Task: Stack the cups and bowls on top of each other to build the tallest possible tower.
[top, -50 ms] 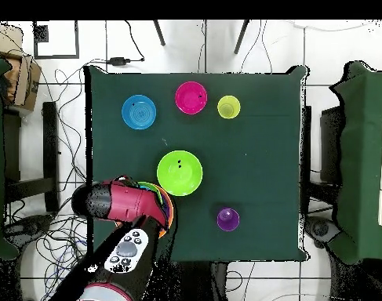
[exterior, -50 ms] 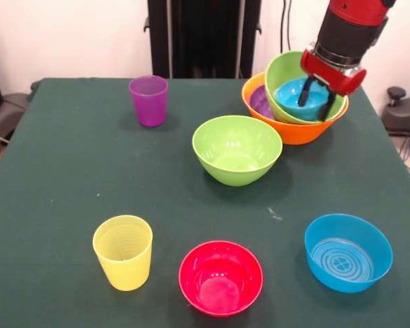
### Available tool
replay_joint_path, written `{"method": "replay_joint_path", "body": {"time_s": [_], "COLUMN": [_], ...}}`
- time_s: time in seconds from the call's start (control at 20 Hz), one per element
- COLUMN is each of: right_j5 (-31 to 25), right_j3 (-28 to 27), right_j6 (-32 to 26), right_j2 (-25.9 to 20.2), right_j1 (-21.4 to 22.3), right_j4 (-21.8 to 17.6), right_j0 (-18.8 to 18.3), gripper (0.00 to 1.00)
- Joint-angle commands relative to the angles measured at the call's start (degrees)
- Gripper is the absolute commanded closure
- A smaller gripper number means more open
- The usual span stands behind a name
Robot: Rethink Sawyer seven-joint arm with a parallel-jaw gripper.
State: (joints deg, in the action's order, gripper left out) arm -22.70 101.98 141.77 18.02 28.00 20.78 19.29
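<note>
The tower stands at the table's back right: a large orange bowl (exterior, -50 ms: pixel 295 131) holds a shallow purple bowl (exterior, -50 ms: pixel 261 101), a tilted lime green bowl (exterior, -50 ms: pixel 284 71) and a small blue bowl (exterior, -50 ms: pixel 291 96). My gripper (exterior, -50 ms: pixel 316 102) hangs over that blue bowl, open, one finger inside it and the other at its right rim. Apart on the table stand a purple cup (exterior, -50 ms: pixel 149 100), a ribbed yellow cup (exterior, -50 ms: pixel 123 251), a lime green bowl (exterior, -50 ms: pixel 237 149), a pink-red bowl (exterior, -50 ms: pixel 221 277) and a blue bowl (exterior, -50 ms: pixel 348 251). In the overhead view my arm (top, -50 ms: pixel 127 205) hides most of the tower.
The dark green table (exterior, -50 ms: pixel 68 171) ends just right of the tower. Seen from above, the loose green bowl (top, -50 ms: pixel 180 172) sits close beside the arm, with the purple cup (top, -50 ms: pixel 228 219) a little farther off. Chairs and cables lie around the table.
</note>
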Motion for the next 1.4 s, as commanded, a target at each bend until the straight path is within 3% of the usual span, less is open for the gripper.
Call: {"method": "replay_joint_path", "body": {"time_s": [0.05, 0.7, 1.4], "right_j5": [-1.9, -6.5, -16.8], "right_j3": [-3.6, -2.2, 0.7], "right_j6": [9.5, 7.2, 6.7], "right_j2": [-1.7, -2.3, 1.4], "right_j1": [-4.1, -0.4, 9.6], "right_j4": [1.1, 0.2, -1.7], "right_j0": [0.2, -1.2, 0.7], "gripper": [1.0, 1.0, 1.0]}}
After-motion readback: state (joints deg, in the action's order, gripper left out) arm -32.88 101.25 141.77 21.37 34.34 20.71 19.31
